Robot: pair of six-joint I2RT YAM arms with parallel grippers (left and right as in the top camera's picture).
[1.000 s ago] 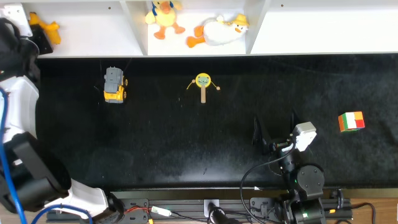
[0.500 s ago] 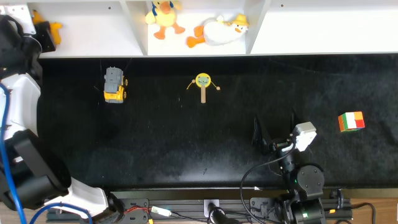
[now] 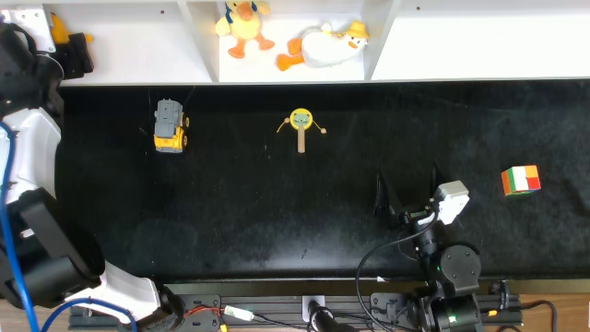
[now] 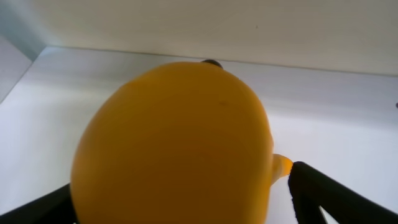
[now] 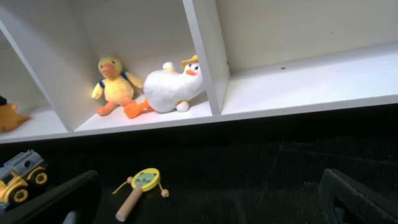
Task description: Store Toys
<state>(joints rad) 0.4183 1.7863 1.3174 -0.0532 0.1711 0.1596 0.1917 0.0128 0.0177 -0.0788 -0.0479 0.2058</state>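
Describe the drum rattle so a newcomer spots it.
On the black mat, look below the white shelf's middle compartment with the plush ducks. The drum rattle lies there, between the yellow truck and the coloured cube; it alone has a round disc on a wooden stick.

White 3-bay shelf (image 3: 479,41) behind a black worktop (image 3: 277,212)

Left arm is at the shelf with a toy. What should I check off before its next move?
1. Orange toy inside the left shelf compartment: ok.
2. Toy resting on the compartment floor: ok.
3. Left end effector open around the toy on both sides: ok.
4. Right end effector open, apart from all toys: ok.
5. Truck, rattle and cube stored: not ok, all on the table.
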